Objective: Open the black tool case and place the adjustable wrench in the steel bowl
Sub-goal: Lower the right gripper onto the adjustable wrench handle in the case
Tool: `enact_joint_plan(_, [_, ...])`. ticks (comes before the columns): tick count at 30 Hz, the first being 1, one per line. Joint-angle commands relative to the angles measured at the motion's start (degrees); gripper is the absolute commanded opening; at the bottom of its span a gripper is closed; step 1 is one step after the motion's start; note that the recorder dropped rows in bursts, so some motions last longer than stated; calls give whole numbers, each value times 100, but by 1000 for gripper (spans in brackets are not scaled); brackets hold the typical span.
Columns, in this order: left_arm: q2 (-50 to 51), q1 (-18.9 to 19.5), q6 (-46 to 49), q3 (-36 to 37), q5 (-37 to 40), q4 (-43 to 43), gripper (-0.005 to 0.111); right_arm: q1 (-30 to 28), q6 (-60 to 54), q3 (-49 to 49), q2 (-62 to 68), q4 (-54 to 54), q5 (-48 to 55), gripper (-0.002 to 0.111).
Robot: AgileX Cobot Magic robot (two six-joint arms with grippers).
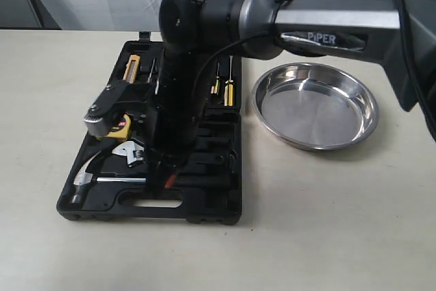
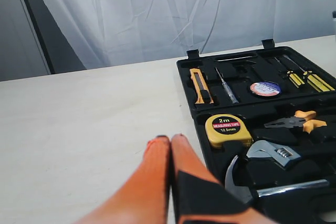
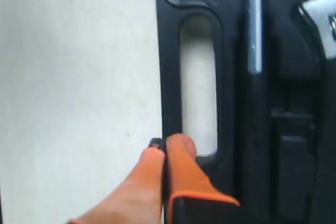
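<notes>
The black tool case lies open and flat on the table, its slot handle at the front edge. The adjustable wrench rests in its recess, silver head showing; the left wrist view shows the wrench too. To the case's right stands the empty steel bowl. My right arm reaches across over the case. My right gripper is shut, its orange fingertips low over the case's handle bar, with nothing seen between them. My left gripper is shut over bare table beside the case.
The case also holds a claw hammer, a yellow tape measure, orange-handled pliers, a utility knife, screwdrivers and a tape roll. White curtain hangs behind the table.
</notes>
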Motion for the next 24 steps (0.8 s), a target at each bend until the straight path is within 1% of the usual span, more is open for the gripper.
enact_joint_plan(1, [20,-6,-4,-12,-5,19,0,200,-154,-25,46,263,-1636,0])
enact_joint_plan(4, [20,-6,-4,-12,-5,19,0,200,-127,-25,71,554,-2820,1])
enact_joint_plan(6, [20,-6,-4,-12,-5,19,0,200,-127,-25,82,536,-3444,4])
enact_joint_plan(9, [20,-6,-4,-12,-5,19,0,178,-75,-25,91,322,-3983,7])
enact_joint_plan(14, [20,-6,-4,-12,-5,19,0,66,373,-25,213,-300,-4699,7])
enact_joint_plan(16, [20,-6,-4,-12,-5,19,0,-47,877,-25,244,-632,-4705,7])
enact_joint_plan(18, [20,-6,-4,-12,-5,19,0,-215,1408,-25,259,-932,-4429,7])
enact_joint_plan(21, [20,-6,-4,-12,-5,19,0,-483,1947,-25,259,-1237,-3673,7])
enact_joint_plan(24, [20,-6,-4,-12,-5,19,0,-667,1971,-25,249,-1221,-2823,7])
